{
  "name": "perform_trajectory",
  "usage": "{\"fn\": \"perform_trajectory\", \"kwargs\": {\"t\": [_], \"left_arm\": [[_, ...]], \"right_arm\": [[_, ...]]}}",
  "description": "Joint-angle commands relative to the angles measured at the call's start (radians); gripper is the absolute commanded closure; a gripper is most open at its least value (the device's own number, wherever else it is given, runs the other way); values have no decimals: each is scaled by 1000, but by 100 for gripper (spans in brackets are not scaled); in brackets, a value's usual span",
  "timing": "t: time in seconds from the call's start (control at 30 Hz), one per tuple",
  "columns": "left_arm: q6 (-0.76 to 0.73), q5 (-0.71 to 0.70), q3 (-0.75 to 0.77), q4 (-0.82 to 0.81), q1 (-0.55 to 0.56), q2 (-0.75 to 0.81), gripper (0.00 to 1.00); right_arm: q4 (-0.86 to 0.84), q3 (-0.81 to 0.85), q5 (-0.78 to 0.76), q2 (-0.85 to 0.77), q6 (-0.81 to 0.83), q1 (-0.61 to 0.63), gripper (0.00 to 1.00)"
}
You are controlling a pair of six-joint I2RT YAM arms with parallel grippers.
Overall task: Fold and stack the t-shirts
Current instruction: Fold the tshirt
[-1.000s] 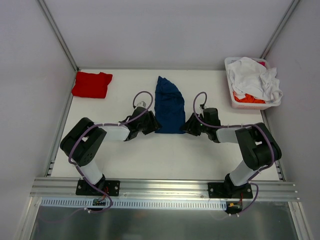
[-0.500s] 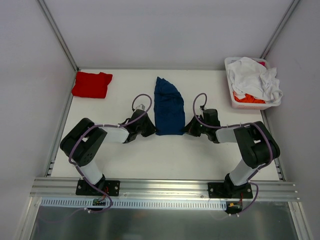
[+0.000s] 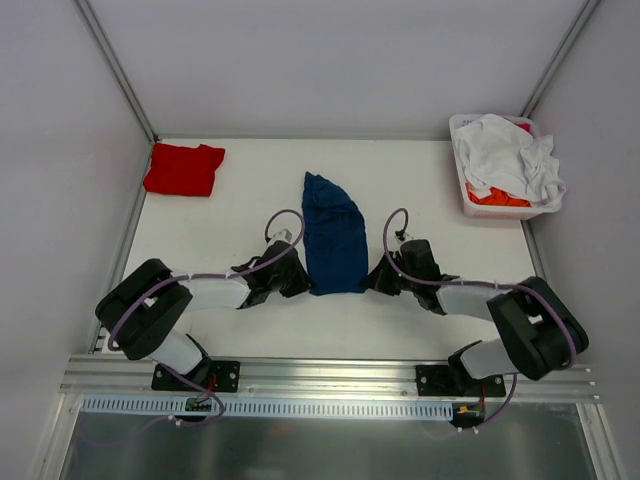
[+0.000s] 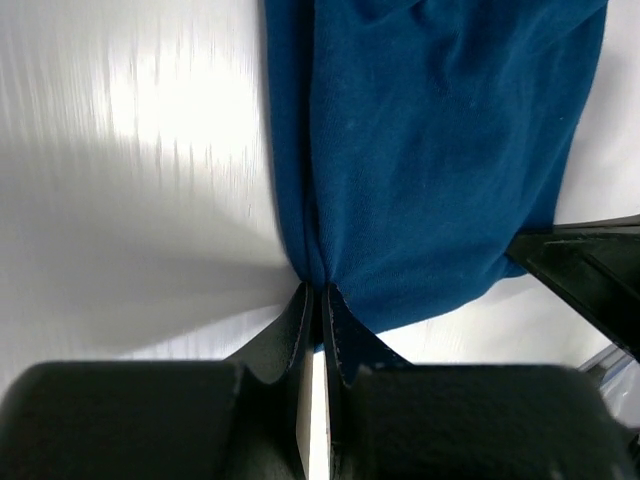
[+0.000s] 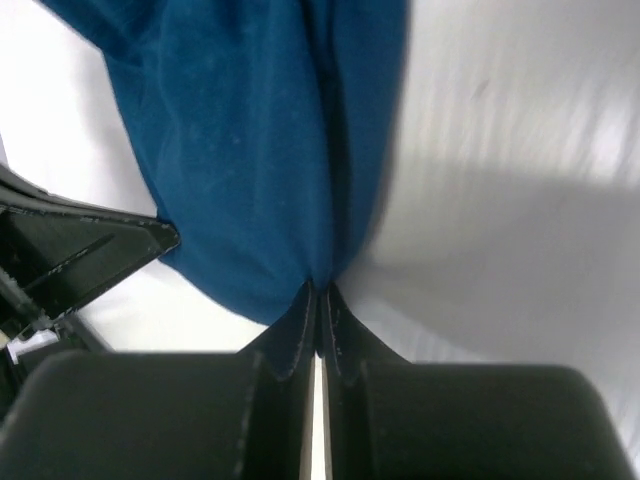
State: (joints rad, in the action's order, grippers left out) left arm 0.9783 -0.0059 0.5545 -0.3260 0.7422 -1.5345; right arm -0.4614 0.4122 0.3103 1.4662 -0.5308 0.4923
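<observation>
Near-edge pinch, both sides.
On the table (image 3: 420, 180), blue shirt (image 3: 335, 235) clamped at its near corners by left gripper (image 4: 315, 297) and right gripper (image 5: 318, 294).

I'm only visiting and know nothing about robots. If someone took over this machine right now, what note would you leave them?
Left claw: shut on the navy shirt's near left corner.
Right claw: shut on its near right corner.
Done: red shirt lies folded at far left.
Left: fold the navy shirt, stack it; white and orange shirts wait in the basket at far right.
</observation>
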Motion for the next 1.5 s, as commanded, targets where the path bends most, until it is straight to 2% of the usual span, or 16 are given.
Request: {"fn": "perform_trajectory", "kwargs": {"t": [0.0,0.23,0.37,0.5,0.63,0.8,0.83,1.0,1.17,1.47], "left_arm": [[33,-60,-48,168,63,94,100],[121,-144,-90,281,199,270,100],[181,-213,-87,376,304,352,100],[252,-285,-48,485,408,412,100],[301,-319,-1,545,496,412,100],[361,-385,83,627,620,386,100],[367,-393,94,639,631,386,100],[372,-451,180,746,675,419,100],[387,-525,243,840,721,470,100],[408,-648,234,936,700,562,100]], "right_arm": [[111,-47,-115,-156,-5,72,99],[392,-125,-299,-582,-38,235,100],[539,-145,-401,-775,-80,314,100],[647,-139,-508,-886,-110,405,100],[688,-121,-580,-903,-152,532,100],[740,-15,-768,-834,-185,727,100],[756,3,-795,-819,-190,791,100],[816,137,-964,-716,-192,960,100],[902,287,-1074,-646,-160,1031,100],[952,332,-1175,-675,-124,1033,100]]}}
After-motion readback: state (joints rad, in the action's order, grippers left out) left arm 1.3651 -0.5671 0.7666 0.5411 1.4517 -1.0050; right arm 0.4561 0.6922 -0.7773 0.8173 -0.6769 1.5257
